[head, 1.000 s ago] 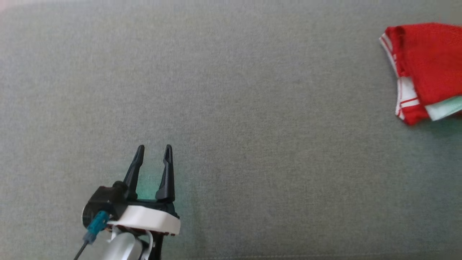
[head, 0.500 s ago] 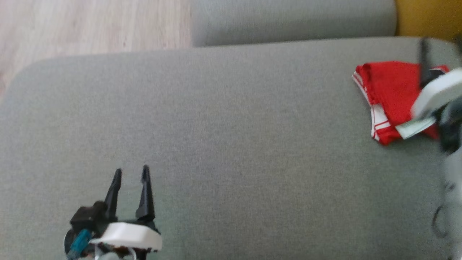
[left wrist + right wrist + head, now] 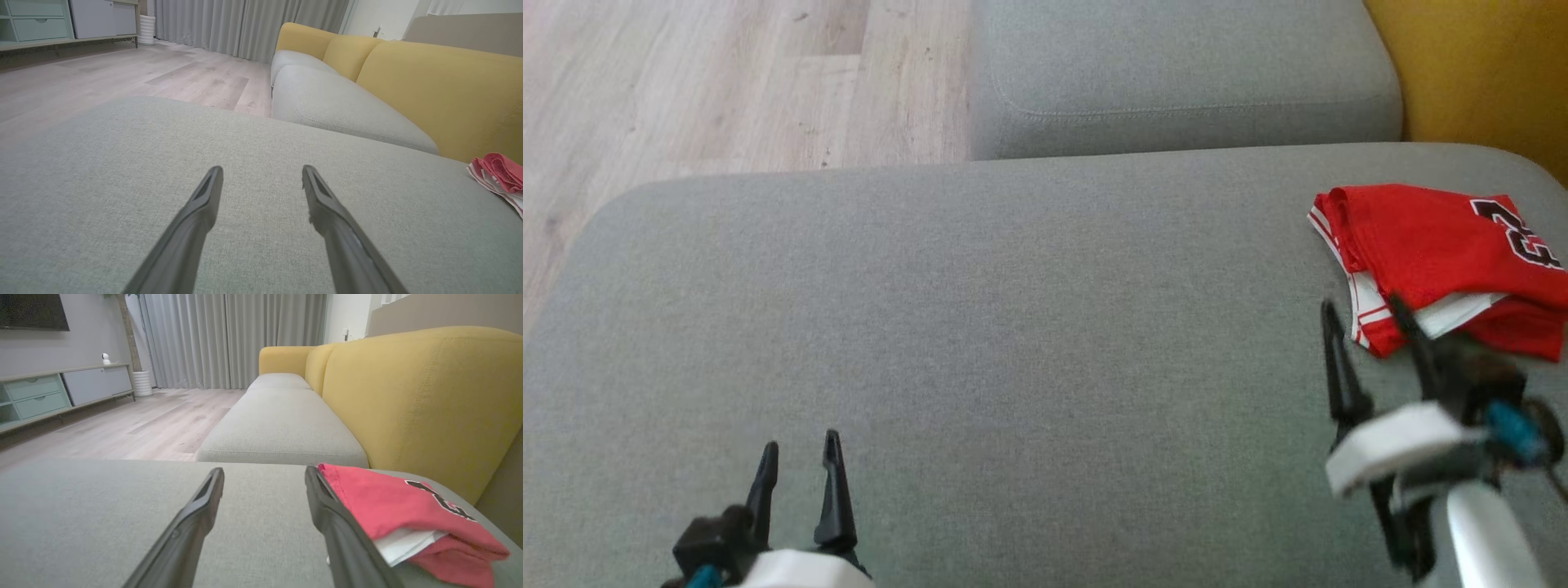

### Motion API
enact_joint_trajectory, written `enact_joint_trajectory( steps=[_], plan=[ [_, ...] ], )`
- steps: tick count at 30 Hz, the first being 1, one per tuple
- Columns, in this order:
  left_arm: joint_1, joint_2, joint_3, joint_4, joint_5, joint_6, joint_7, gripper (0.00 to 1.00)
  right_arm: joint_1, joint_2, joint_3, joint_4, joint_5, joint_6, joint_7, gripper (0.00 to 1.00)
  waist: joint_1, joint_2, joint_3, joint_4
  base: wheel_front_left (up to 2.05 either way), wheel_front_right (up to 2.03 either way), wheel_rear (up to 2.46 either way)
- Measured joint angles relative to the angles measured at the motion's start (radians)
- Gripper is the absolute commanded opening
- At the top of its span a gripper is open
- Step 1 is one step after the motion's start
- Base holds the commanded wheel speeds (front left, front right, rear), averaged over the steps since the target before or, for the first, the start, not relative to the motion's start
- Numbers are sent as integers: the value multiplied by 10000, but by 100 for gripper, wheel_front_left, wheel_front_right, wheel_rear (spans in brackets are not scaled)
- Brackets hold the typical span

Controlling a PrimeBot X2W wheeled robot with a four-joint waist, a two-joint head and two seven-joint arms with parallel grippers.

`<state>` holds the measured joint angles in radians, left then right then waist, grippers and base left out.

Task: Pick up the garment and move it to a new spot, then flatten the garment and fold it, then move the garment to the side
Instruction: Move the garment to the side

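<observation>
Garment, where is it lying?
— It is lying folded at the far right of the grey cushion, its long axis running left to right, near the yellow backrest.
— Which arm is sitting nearer?
— The right gripper is hovering just before it, jaws gaping wide, holding nothing; the cloth is lying off its right finger, not between. The left gripper is hanging well apart, equally wide, empty.

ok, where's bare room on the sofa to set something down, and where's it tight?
Free: the grey seat cushion from the left gripper across to the right gripper, back to the far cushion, itself bare. Crowded: the right end, where the folded red garment lies beside the right gripper, by the yellow backrest.
</observation>
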<state>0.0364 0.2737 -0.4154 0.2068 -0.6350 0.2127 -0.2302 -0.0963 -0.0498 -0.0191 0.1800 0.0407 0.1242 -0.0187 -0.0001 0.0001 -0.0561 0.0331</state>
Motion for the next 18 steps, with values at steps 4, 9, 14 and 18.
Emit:
enact_joint_trajectory(
  steps=[4,9,14,18],
  plan=[
    [192,-8,-63,40,2,42,0,100,988,25,171,-343,316,0,-470,100,1,0,-92,63,0,0,0],
    [392,-36,-165,38,27,27,-2,100,1728,36,161,-368,581,0,-807,100,1,0,-212,168,0,0,0],
    [485,-38,-309,-50,29,-77,-13,100,1926,40,219,-219,740,0,-991,100,1,0,-302,190,0,0,0],
    [496,-36,-376,-100,29,-115,-13,100,1925,40,447,-142,750,0,-1058,100,1,0,-343,205,0,0,0]
  ],
)
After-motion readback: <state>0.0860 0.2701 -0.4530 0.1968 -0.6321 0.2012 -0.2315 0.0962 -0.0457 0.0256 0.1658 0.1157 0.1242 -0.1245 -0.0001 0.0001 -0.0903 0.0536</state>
